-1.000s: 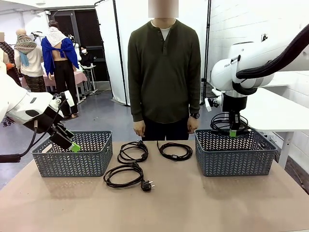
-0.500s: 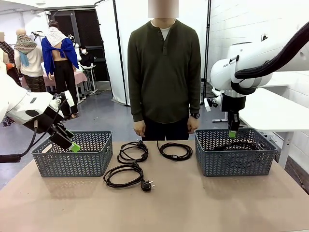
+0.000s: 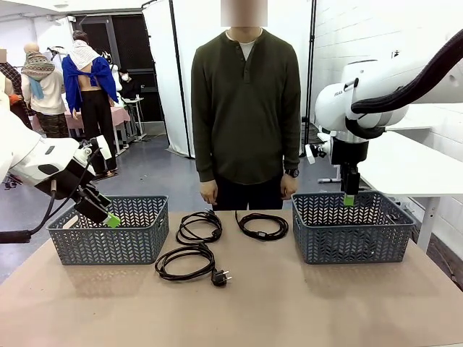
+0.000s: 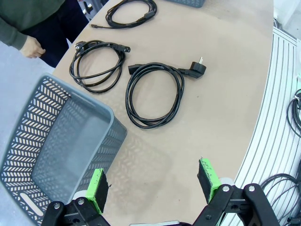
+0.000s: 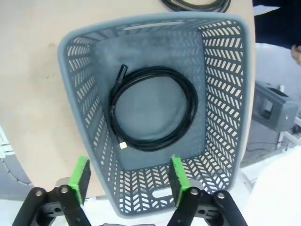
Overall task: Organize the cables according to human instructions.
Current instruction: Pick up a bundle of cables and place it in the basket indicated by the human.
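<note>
The cables [image 3: 186,262] are black; the one in the basket [image 5: 153,109] has a pale tip. Both baskets [image 3: 108,238] are blue-grey, their walls cut in a herringbone pattern. The table [image 3: 289,303] is tan. The pads [image 4: 97,189] are bright green. The shirt [image 3: 246,108] is dark olive with a white collar [image 3: 247,48]. The arms [image 3: 362,87] are white.

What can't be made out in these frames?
Front view: the cable lying in the right basket, hidden behind its wall.
Front view: the floor of the left basket, behind its near wall.
Right wrist view: a table cable, cut off by the top edge.
Left wrist view: the person, cropped by the corner to a sleeve and hand.
</note>
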{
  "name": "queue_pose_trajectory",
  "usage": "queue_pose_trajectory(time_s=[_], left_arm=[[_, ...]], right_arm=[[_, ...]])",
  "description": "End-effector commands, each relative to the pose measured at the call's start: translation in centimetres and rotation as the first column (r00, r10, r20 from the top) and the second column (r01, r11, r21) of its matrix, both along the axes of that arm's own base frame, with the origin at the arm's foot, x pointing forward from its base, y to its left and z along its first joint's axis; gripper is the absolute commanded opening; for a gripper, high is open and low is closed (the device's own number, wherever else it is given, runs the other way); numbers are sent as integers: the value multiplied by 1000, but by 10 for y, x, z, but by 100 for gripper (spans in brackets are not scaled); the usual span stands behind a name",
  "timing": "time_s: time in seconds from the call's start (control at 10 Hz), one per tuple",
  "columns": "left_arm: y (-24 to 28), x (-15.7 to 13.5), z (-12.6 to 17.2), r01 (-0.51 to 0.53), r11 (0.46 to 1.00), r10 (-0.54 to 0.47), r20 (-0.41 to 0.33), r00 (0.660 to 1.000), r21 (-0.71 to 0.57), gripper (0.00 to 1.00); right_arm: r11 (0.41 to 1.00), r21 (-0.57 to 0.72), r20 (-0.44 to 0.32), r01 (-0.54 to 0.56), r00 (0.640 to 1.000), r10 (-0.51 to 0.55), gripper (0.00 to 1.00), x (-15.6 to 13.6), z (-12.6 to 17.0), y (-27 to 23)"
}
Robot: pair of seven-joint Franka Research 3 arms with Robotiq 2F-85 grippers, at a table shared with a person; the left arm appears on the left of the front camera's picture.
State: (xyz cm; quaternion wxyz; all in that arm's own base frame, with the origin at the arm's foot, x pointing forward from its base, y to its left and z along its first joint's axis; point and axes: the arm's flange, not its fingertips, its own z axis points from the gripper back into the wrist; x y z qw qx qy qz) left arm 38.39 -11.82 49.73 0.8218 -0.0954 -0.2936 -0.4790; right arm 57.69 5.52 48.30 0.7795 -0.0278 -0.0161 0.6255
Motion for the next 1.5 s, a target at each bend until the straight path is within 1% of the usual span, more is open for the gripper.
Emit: queue_pose_trajectory(time_s=[0.0,0.2,0.3,1.0,1.2,1.4], left_arm=[[3,2,-2,21,1000,-21,-3,1000,-15,100],[3,2,-2,21,1000,-21,-3,1000,-15,100],[3,2,-2,21,1000,-21,-3,1000,-15,100],[3,2,-2,21,1000,-21,-3,1000,-15,100],[3,2,-2,21,1000,-21,-3,1000,-15,100],[3,2,-2,21,1000,-21,-3,1000,-15,100]], right_arm=[[1000,23,-15,7,1000,-7,100,2,11,-3],[1000,23,-25,9,1000,-8,100,1,15,-3],[1000,2,-6,8,1000,-8,100,0,11,-3],[1000,1,-6,8,1000,-8,100,0,12,-3],[995,66,39,79,996,-81,100,-24,19,22],[978,144,51,148,986,-157,100,-56,25,43]])
